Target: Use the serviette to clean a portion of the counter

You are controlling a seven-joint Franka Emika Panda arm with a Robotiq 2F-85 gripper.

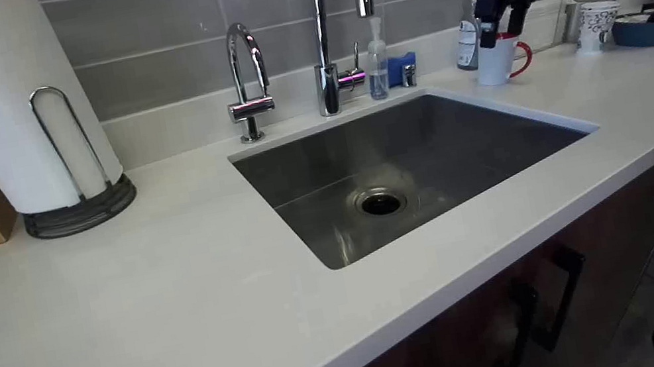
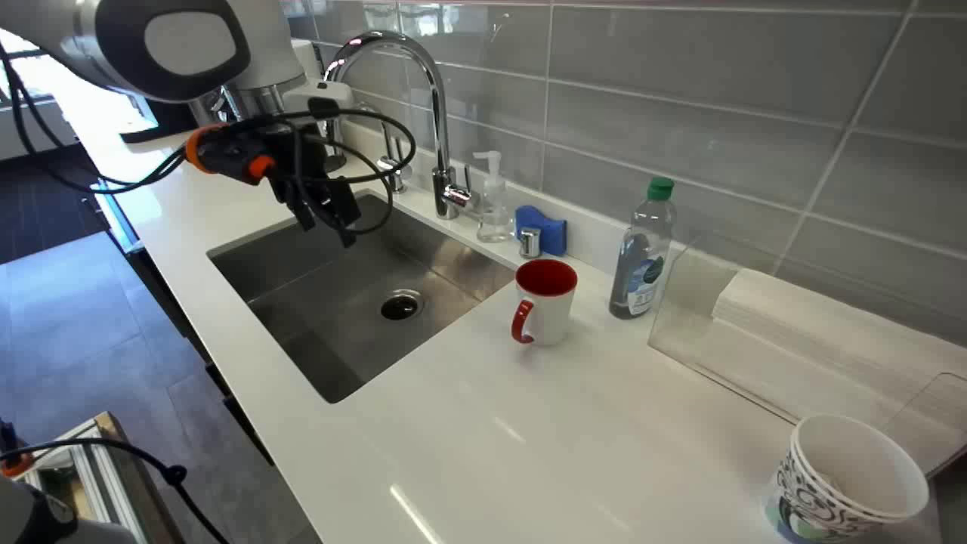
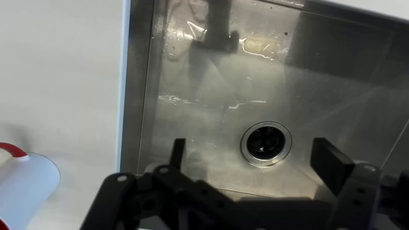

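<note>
The off-white counter [image 1: 186, 302] spreads around the sink and shows in both exterior views; its bare surface [image 3: 60, 80] also fills the left of the wrist view. Folded white sheets that look like serviettes [image 2: 823, 325] are stacked in a clear holder at the wall, right side of an exterior view. My gripper [image 2: 326, 229] hangs above the sink, well away from that stack. In the wrist view the gripper [image 3: 250, 150] is open, its fingers [image 3: 332, 166] wide apart with only the sink floor and drain showing beyond them. Nothing is held.
A steel sink [image 1: 460, 140] is set into the counter, with two taps behind it. The red-and-white mug [image 2: 555, 317], green-capped bottle [image 2: 642, 257], soap pump [image 2: 495, 208] and patterned paper cups [image 2: 831, 491] stand around. A white paper roll [image 1: 11, 111] stands beside the sink.
</note>
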